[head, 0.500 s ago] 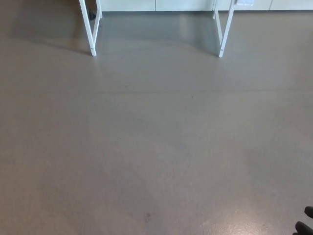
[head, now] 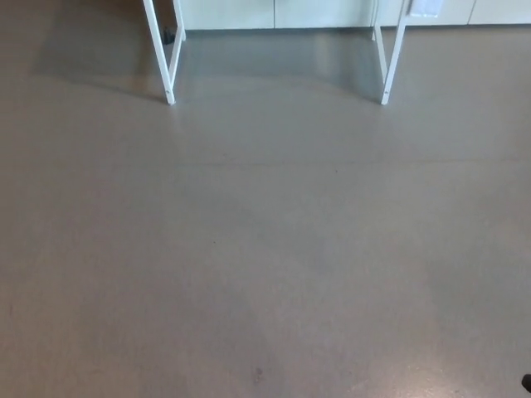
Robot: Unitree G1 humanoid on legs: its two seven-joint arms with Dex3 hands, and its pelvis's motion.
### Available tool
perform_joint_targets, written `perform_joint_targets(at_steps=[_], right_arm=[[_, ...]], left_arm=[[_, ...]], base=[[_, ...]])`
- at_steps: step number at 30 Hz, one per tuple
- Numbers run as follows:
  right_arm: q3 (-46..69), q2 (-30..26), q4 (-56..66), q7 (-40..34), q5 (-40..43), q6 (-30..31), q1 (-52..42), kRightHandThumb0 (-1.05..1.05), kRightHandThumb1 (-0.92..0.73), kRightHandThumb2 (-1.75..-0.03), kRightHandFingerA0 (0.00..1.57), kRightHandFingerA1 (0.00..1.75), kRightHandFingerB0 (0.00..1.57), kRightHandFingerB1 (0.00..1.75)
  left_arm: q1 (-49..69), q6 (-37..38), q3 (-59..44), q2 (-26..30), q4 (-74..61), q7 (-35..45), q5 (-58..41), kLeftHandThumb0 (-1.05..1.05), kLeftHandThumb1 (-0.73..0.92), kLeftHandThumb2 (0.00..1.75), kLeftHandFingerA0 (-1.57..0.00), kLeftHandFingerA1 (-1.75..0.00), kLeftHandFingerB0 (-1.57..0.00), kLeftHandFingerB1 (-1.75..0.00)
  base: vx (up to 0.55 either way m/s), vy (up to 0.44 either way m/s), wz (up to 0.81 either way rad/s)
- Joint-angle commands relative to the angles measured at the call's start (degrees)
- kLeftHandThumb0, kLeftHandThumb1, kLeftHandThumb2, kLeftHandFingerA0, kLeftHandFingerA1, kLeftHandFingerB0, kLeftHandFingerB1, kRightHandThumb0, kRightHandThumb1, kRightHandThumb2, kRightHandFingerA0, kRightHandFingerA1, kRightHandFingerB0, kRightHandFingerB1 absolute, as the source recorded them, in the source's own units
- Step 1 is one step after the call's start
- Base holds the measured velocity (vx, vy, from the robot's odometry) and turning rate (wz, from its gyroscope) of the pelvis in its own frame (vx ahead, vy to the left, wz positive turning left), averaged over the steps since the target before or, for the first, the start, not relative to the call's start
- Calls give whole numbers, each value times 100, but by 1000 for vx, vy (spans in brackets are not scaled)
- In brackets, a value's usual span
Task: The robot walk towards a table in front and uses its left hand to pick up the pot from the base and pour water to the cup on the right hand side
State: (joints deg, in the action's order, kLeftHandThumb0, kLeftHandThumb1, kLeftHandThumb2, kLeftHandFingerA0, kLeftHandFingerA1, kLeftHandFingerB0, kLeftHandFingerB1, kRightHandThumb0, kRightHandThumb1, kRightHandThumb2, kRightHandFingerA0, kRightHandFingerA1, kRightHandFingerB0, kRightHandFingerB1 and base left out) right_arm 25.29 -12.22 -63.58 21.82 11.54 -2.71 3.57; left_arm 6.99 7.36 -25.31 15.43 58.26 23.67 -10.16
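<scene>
Smooth grey-brown floor (head: 265, 249) fills most of the view. White metal legs of the worktop (head: 168, 70) stand at top L & R; pale cabinets (head: 274, 12) behind. Pot & cup out of frame. Tiny black speck, bottom-R corner (head: 527, 382), maybe R hand; fingers' state: can't tell.

Two pairs of white table legs are visible at the top of the frame: one pair (head: 168, 58) at upper left, one pair (head: 388, 58) at upper right, four legs in total. One grey floor (head: 265, 249) fills the rest of the frame. One row of pale cabinet fronts (head: 274, 12) runs along the top edge; panel count cannot be determined.
</scene>
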Motion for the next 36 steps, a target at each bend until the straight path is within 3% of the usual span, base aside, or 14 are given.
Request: perform_joint_targets(at_steps=[1,6,7,10,19,20,21,33,34,35,36], right_arm=[[3,-54,-81,180,158,-207,-125,-41,-13,-78,59,79,36,67],[-20,-67,-137,218,164,-282,-176,-49,-13,-75,57,79,37,67],[-48,-72,-183,216,130,-371,-176,-54,-21,-61,60,83,35,70],[-63,-76,-214,237,144,-400,-173,-54,-20,-61,62,86,34,72],[-116,-60,-209,211,141,-453,-247,-52,-21,-62,63,84,34,70],[-129,-65,-211,216,133,-469,-267,-52,-23,-64,62,82,34,68],[-145,-70,-215,227,126,-489,-309,-52,-17,-77,60,80,32,66],[-148,-65,-254,248,208,-498,-427,-52,-16,-75,60,80,32,67],[-148,-67,-245,231,201,-499,-576,-48,-22,-62,68,82,33,67],[-147,-62,-229,210,202,-490,-660,-45,-14,-75,73,82,33,65],[-147,-55,-211,193,209,-476,-687,-45,-14,-75,73,82,33,65]], left_arm=[[40,223,33,117,51,132,-122,-26,46,54,-47,-41,-49,-38],[109,243,71,109,-9,78,-109,-27,46,54,-47,-41,-50,-38],[104,266,87,119,11,79,-96,-28,46,54,-46,-41,-50,-38],[95,273,118,132,25,61,-91,-28,45,53,-49,-42,-52,-39],[73,250,240,201,45,48,-46,-30,48,54,-47,-42,-51,-39],[73,265,256,202,64,33,-33,-29,49,54,-48,-41,-52,-39],[76,275,276,204,98,12,-19,-28,49,54,-48,-41,-53,-39],[134,347,362,221,189,-18,-13,-29,50,55,-49,-42,-52,-39],[247,387,341,192,232,-46,-24,-30,45,53,-52,-42,-53,-40],[294,415,330,182,285,-65,-28,-30,44,53,-52,-42,-54,-40],[292,430,327,184,330,-73,-28,-30,44,53,-52,-42,-54,-40]], base=[[88,107,-6],[111,286,-19],[102,536,-37],[182,327,-1],[218,-17,10],[129,-181,10],[211,-192,10],[303,-65,0],[277,124,-21],[282,127,-21],[338,139,-17]])
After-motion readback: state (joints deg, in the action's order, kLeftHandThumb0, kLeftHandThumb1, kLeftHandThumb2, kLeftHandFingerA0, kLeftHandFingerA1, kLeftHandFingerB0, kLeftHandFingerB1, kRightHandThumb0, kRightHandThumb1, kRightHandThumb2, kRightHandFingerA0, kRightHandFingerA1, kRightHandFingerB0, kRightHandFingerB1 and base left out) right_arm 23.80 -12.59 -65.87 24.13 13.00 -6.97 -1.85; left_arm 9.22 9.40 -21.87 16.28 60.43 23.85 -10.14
